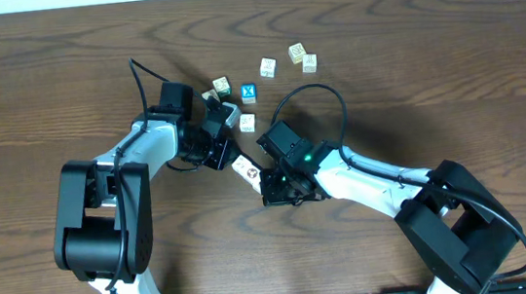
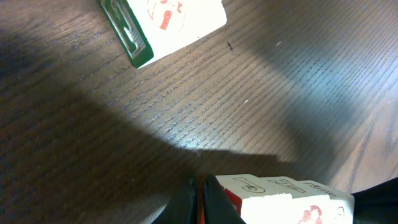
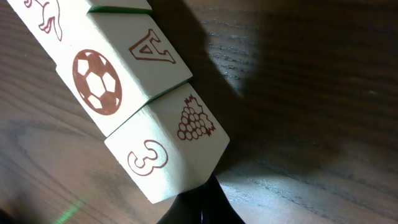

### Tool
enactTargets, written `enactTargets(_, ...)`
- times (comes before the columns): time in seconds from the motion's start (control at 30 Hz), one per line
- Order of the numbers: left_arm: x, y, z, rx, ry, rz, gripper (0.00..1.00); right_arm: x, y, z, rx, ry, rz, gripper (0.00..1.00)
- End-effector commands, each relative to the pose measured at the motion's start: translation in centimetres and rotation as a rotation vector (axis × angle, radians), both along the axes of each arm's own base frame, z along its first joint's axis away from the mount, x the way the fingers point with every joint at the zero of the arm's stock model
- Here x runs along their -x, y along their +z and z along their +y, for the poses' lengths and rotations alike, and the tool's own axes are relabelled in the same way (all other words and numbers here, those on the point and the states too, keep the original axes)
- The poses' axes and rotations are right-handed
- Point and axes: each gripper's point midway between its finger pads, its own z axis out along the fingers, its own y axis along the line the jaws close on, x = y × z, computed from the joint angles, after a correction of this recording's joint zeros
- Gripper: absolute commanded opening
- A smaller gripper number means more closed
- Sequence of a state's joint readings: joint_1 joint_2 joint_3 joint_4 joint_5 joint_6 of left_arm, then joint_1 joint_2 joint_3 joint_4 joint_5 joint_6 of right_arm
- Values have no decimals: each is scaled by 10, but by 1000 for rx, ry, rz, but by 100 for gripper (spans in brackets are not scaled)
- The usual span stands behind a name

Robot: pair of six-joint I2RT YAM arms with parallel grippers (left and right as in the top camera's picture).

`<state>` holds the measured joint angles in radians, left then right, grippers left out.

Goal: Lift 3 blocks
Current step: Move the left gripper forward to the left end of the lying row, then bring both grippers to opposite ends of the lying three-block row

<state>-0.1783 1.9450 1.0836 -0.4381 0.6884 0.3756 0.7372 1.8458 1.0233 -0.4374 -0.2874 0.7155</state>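
Observation:
Three cream-white blocks lie end to end in a short row between my two grippers. The right wrist view shows the row close up: a block with a "3" and grapes, one with a football and an "A", and one with a red figure. My right gripper is shut, its tip against the "3" block's end. At the row's other end, my left gripper is shut and pressed against it. I cannot tell whether the row touches the table.
Loose cubes lie behind the arms: a blue one with a white X, a white one, a group at the back, and two by the left arm. A green-sided cube lies ahead of the left gripper.

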Motion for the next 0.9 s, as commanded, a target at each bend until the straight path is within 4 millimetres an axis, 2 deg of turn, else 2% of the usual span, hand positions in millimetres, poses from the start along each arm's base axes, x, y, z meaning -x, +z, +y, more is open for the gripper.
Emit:
enactTargets(0.0,10,1,-7,26,-33,28,7,-10,-4,-4,16,3,-34,1)
enactTargets(0.4,14,0,-6,22,-32,50,7,-16,-5,-10,34,-3,-54,1)
enactTargets(0.87,19,0,-8,20,-39,66,7,-38,-5,-32,38,-45,-69,1)
